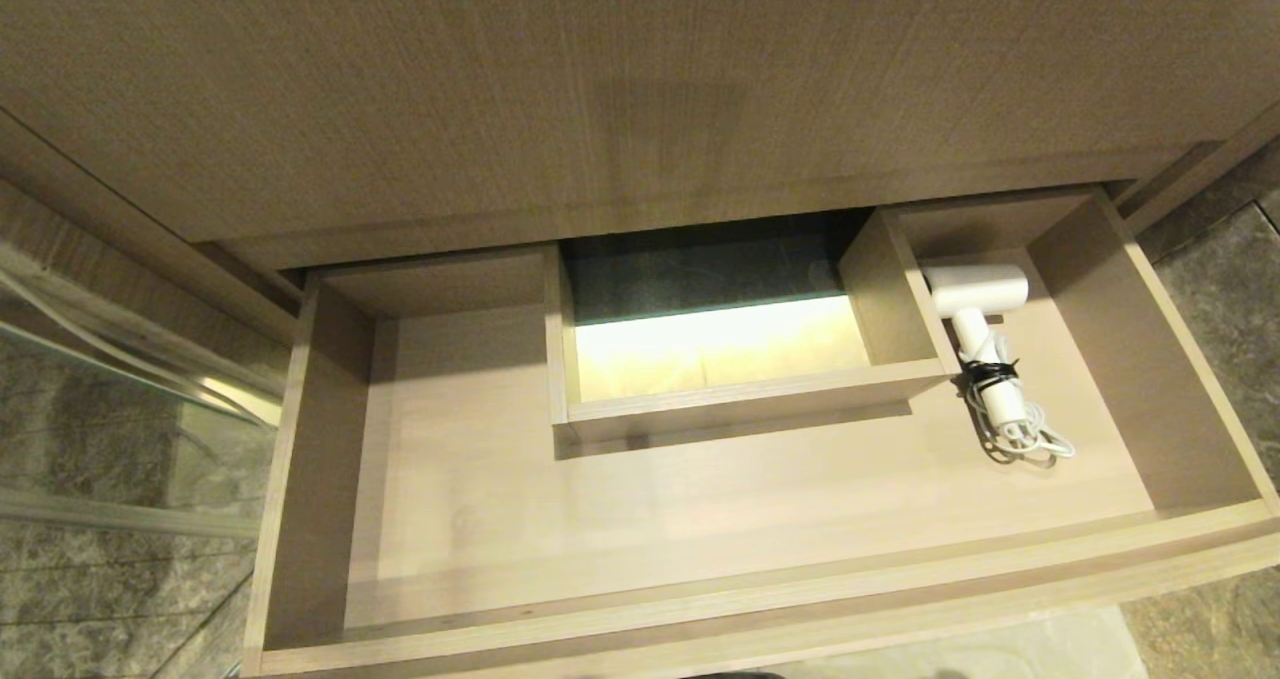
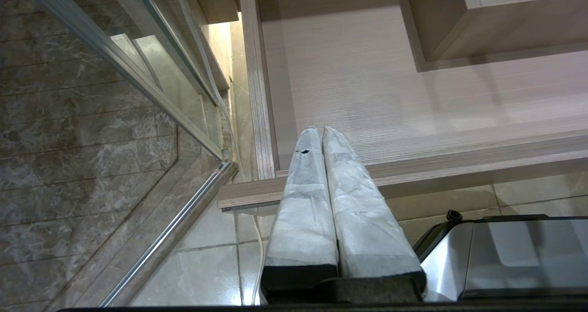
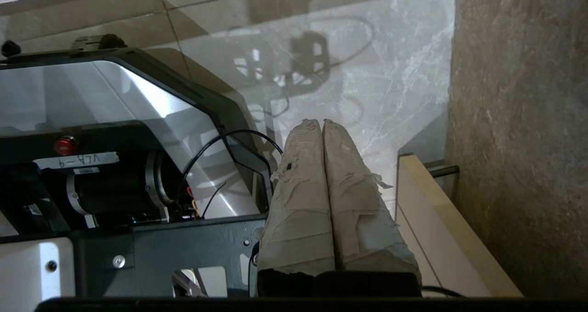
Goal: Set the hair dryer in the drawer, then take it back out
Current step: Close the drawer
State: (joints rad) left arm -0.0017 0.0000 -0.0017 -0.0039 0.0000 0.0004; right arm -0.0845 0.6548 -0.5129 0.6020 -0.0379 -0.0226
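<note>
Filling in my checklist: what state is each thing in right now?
Light-wood drawer: pulled open.
Small white hair dryer: lying in the drawer's right section, cord bundled with a black tie.
Left gripper: shut, empty, by the drawer's front corner.
Right gripper: shut, empty, over the floor.

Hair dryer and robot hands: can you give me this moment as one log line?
hair dryer: lying in open drawer, right side, ungripped | right gripper: shut, empty, over floor | left gripper: shut, empty, at drawer's front-left corner
</note>
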